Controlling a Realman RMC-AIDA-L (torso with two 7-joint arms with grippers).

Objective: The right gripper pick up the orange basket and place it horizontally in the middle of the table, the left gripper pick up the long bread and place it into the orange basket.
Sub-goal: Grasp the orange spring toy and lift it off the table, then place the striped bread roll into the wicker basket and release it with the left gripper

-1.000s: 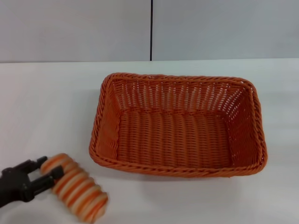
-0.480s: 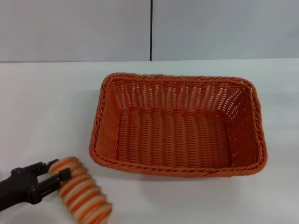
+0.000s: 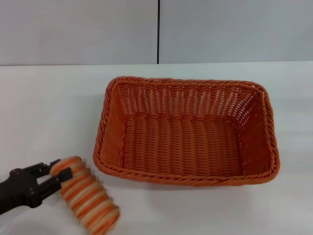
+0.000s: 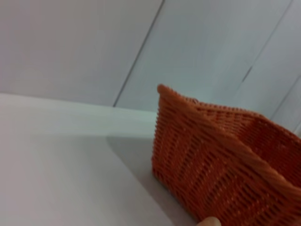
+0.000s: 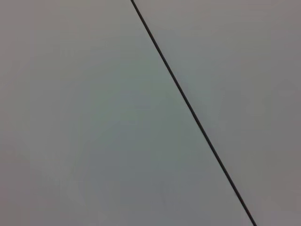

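Note:
The orange basket (image 3: 186, 179) lies lengthwise across the middle of the white table (image 3: 49, 107), open side up and empty. At the lower left of the head view my left gripper (image 3: 58, 172) is shut on one end of the long bread (image 3: 90, 198), whose orange-and-cream stripes face up. The loaf points toward the near table edge, just left of the basket's front left corner. The left wrist view shows a basket corner (image 4: 225, 160) close ahead and a pale tip of the long bread (image 4: 209, 221). The right gripper is out of view.
A grey wall with a dark vertical seam (image 3: 158, 32) stands behind the table. The right wrist view shows only that wall and the seam (image 5: 193, 113). Bare tabletop lies left of the basket and along the front edge.
My left gripper, still holding the long bread, has shifted a little to the right, toward the basket's front left corner. The basket has not moved.

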